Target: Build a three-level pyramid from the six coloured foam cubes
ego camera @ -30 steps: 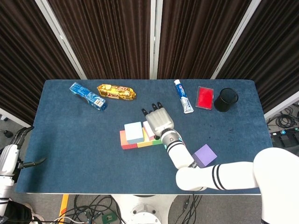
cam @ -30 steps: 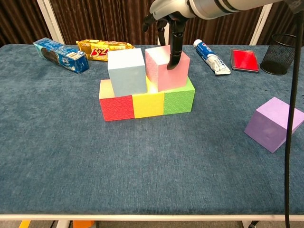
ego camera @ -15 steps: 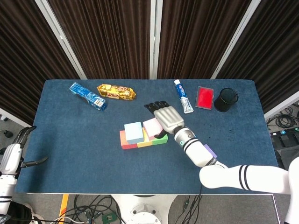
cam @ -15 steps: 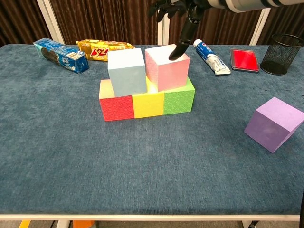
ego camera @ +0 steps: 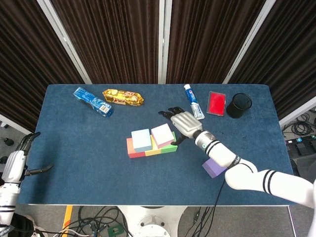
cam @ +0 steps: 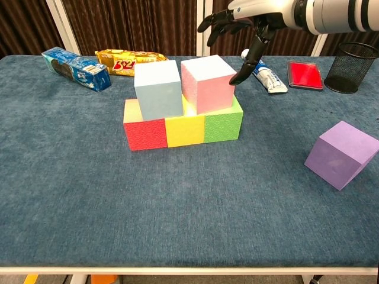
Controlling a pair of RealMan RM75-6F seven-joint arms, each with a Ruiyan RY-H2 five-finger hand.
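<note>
Lettering shows on the toothpaste tube (cam: 264, 71) and gold snack pack (cam: 129, 60); right hand (ego camera: 184, 123) has withdrawn rightward off the pink cube (cam: 207, 83), fingers spread, holding nothing; pink and light-blue cube (cam: 158, 89) sit on the red-yellow-green row (cam: 184, 128); purple cube (cam: 342, 154) lies apart, right; left hand (ego camera: 16, 164) open at the table (cam: 177, 207) edge.

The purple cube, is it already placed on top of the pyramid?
No, the purple cube lies alone on the table, apart from the stacked cubes.

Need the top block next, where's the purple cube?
The purple cube sits alone on the table's right side in the chest view, tilted, right of the green cube.
</note>
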